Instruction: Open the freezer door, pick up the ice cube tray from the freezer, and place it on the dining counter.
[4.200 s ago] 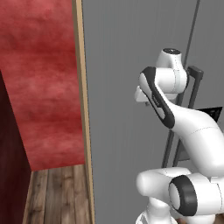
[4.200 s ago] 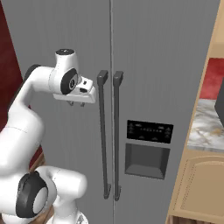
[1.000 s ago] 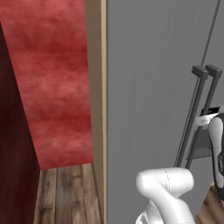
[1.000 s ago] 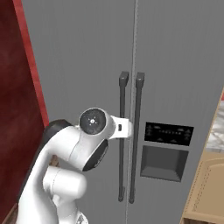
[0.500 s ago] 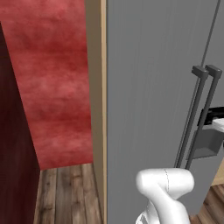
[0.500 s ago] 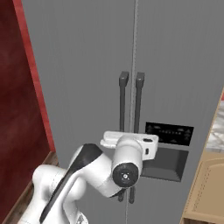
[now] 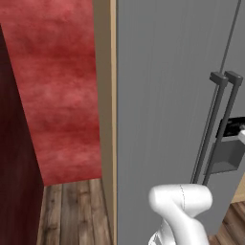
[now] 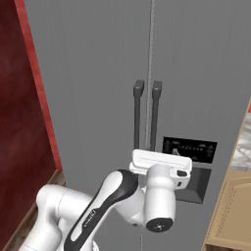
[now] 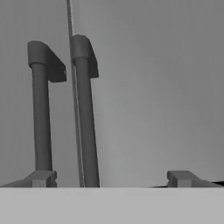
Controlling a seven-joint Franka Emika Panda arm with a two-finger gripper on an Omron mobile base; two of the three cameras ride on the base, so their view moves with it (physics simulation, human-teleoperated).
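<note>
The freezer (image 8: 88,59) is a tall grey appliance with two shut doors. I take the left panel as the freezer door (image 8: 98,88) (image 7: 162,95) (image 9: 13,109). Its dark bar handle (image 8: 137,117) (image 7: 213,129) (image 9: 40,122) runs beside the right door's handle (image 8: 155,117) (image 9: 86,127). My gripper (image 9: 111,178) is open and faces the doors a short way off. The right handle shows between its fingertips and the left handle sits behind the left fingertip (image 9: 41,178). My hand (image 8: 160,164) hangs before the lower handles. The ice cube tray is hidden. The dining counter is out of view.
A dark dispenser panel (image 8: 188,147) is set into the right door. A tan wood side panel (image 7: 105,95) borders the freezer on the left, with a red wall (image 7: 57,86) and wood floor (image 7: 72,210) beyond. A tan cabinet (image 8: 233,211) with a veined top stands at far right.
Over the last second my hand has dropped lower and swung right across the handles, turning to face the doors. The gripper stays open and both doors stay shut.
</note>
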